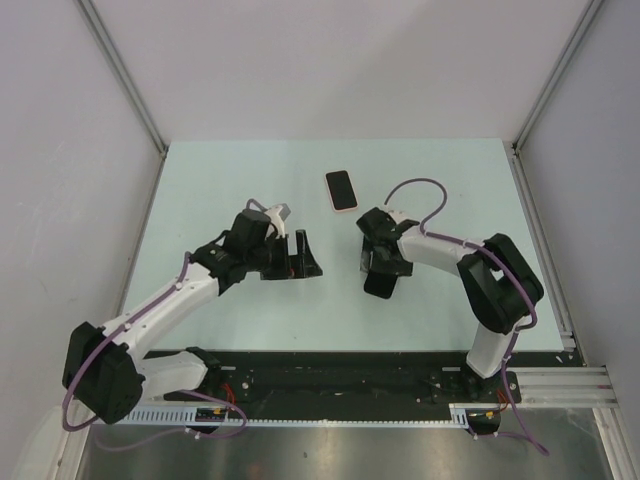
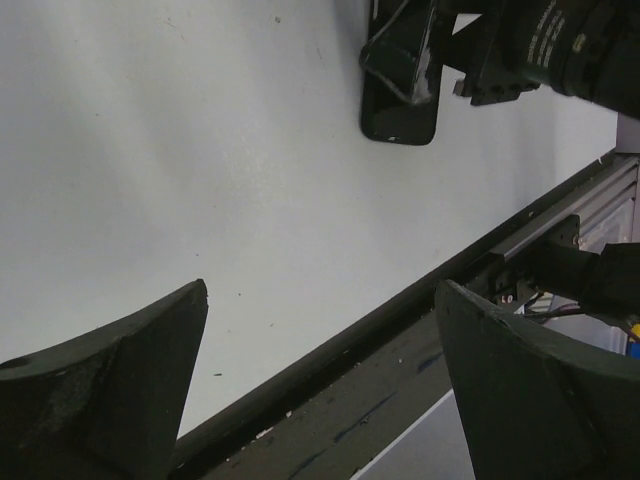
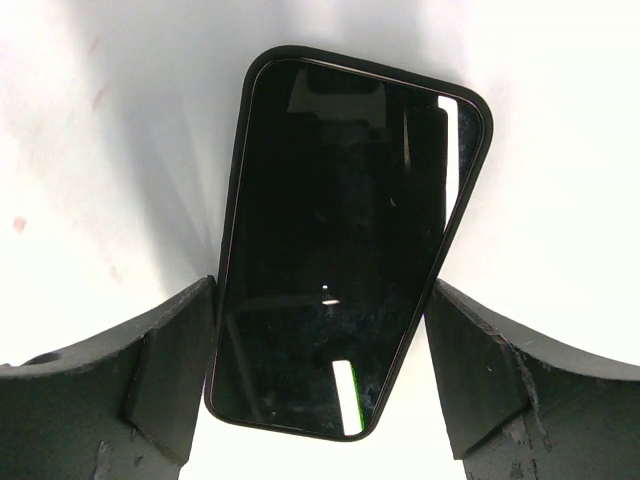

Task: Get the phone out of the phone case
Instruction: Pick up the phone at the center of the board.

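- left arm [image 1: 160,310] reaches from the near left corner toward the middle of the worktop [image 1: 230,180]; the left jaws are released, their two dark fingers [image 2: 110,390] spread wide with nothing between them, only bare worktop below
- black rail [image 1: 340,365] runs along the near edge of the worktop, with both arm bases on it
- phone case [image 1: 341,190], a pink-rimmed slab with a dark face, lies flat at the far middle of the worktop, well apart from both arms; from above I cannot tell whether anything sits inside it
- phone [image 3: 330,250] lies screen up, glossy black, nearer the front than the phone case and just right of centre; the left wrist view shows the same phone [image 2: 400,105] lying on the worktop beneath the other arm's wrist
- right jaws straddle the phone across its width; one finger [image 3: 150,380] meets its left long edge and the other meets its right long edge, so they are grasping the phone by its sides
- right arm [image 1: 490,290] bends in from the near right corner; a purple cable [image 1: 415,184] loops above its wrist
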`<act>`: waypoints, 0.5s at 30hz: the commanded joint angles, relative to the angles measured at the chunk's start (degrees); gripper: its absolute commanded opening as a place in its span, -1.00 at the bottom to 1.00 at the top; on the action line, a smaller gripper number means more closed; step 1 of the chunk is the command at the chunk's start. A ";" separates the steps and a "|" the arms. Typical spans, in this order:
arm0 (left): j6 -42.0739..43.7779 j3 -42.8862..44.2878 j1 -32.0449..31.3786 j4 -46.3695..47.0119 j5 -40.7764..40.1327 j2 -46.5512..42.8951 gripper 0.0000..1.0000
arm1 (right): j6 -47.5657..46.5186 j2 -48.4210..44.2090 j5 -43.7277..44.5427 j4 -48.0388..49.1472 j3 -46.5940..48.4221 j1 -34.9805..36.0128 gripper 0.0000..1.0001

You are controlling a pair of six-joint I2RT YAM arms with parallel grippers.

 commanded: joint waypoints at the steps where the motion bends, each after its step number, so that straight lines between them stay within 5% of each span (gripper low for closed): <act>1: -4.03 2.37 0.41 3.47 2.54 3.46 1.00 | -6.25 -3.48 -4.45 2.47 -1.32 5.26 0.22; 5: -2.71 3.87 4.78 2.59 1.92 6.11 0.99 | -6.96 -5.41 -9.81 3.44 -2.81 7.73 0.19; 8: -4.99 1.68 10.76 6.62 9.81 8.57 1.00 | -6.52 -7.96 -11.84 5.19 -4.83 10.10 0.14; 15: -10.87 -2.27 11.40 17.87 21.94 18.58 0.99 | -6.35 -12.53 -17.02 11.43 -10.01 12.13 0.10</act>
